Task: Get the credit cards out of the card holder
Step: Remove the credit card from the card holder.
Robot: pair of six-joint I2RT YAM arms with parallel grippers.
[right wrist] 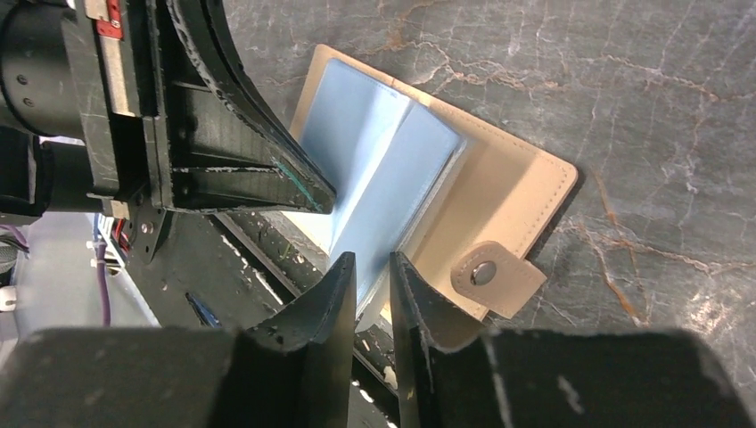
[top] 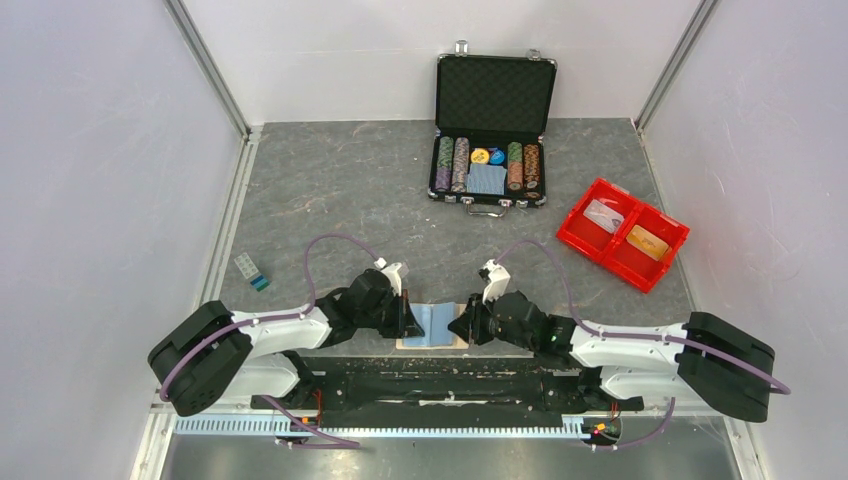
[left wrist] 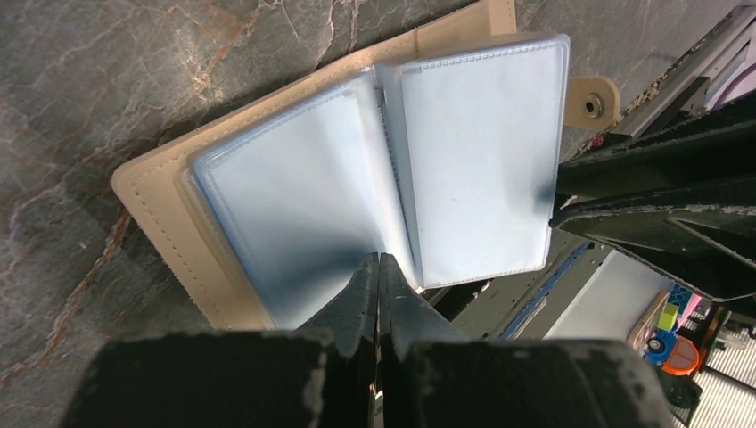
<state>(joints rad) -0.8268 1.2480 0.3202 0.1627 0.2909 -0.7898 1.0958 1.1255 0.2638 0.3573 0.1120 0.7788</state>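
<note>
Currently open flat: holder (top: 434, 327) at near edge of table (top: 330, 190), between both grippers, tan cover down, pale blue sleeves (left wrist: 472, 160) up, snap tab (right wrist: 495, 276) sticking out at one side.

Treat as light and floppy: soft cover, thin slick sleeves, apt to slide or lift under any pull. Pin by cover or spine; avoid tugging a single leaf. Contents, if any: stiff, thin, slippery. Take by a short edge at the sleeve mouth and draw along the sleeve, not across.

Left gripper (left wrist: 379, 267): clenched tight, no gap, tips at near edge of sleeves beside spine. Nipping a leaf or merely touching: cannot tell.

Right gripper (right wrist: 370, 260): fingers (right wrist: 332, 290) a narrow slit apart, astride but not yet gripping raised sleeve leaves at their near edge, just beside tab.

Visible sleeves: apparently vacant, no print or colour showing through. Pale card (top: 252, 272) with teal end flat on table, well left of holder. Orange card (top: 648, 243) in red tray (top: 580, 210), well to the right. Judge extraction largely done; check hidden leaves before release.
</note>
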